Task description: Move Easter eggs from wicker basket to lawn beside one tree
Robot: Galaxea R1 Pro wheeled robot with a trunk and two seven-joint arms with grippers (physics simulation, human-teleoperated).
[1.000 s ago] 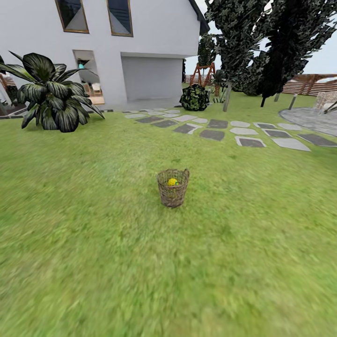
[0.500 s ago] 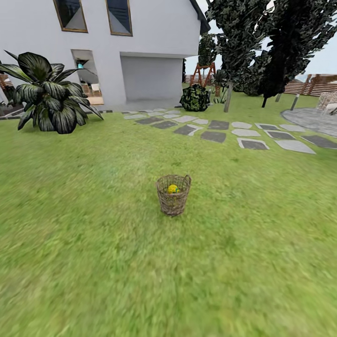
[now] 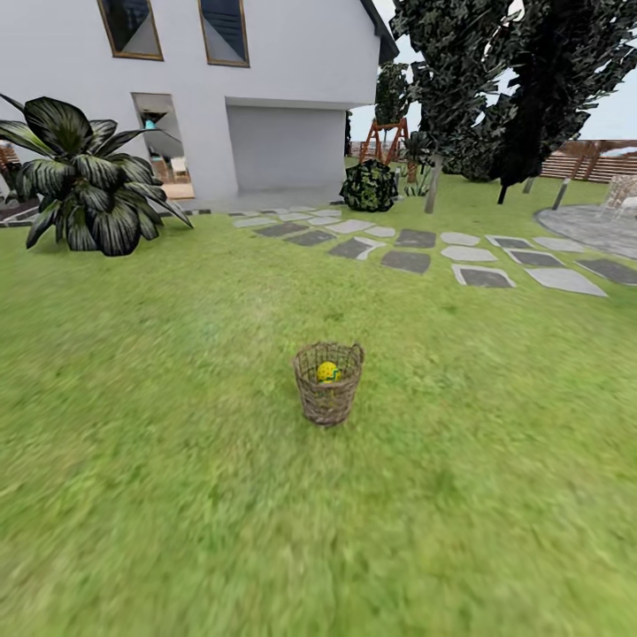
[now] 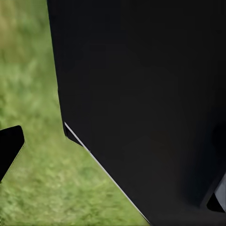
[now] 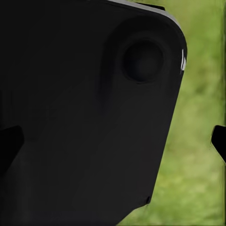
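The wicker basket (image 3: 328,383) stands upright on the lawn (image 3: 177,460), in the middle of the head view and some way ahead of me. One yellow Easter egg (image 3: 328,372) with dots shows inside it through the open top; the weave hides anything else in there. A tree with a pale grey trunk (image 3: 432,186) stands far back to the right, by the stone path. In its wrist view my left gripper (image 4: 113,174) has one black fingertip (image 4: 9,150) at the picture's edge, over grass. My right gripper (image 5: 113,146) has its fingertips (image 5: 219,141) wide apart and holds nothing.
A white house (image 3: 265,80) closes the back. A big dark-leaved plant (image 3: 84,181) stands at the left and a dark shrub (image 3: 369,184) near the garage. Grey stepping stones (image 3: 407,257) run to the right. A near-black tree (image 3: 531,97) and a slat fence (image 3: 575,164) are at the far right.
The whole head view has shifted: the basket now sits lower and looks slightly larger, so the camera has come closer. Basket and egg have not moved on the grass.
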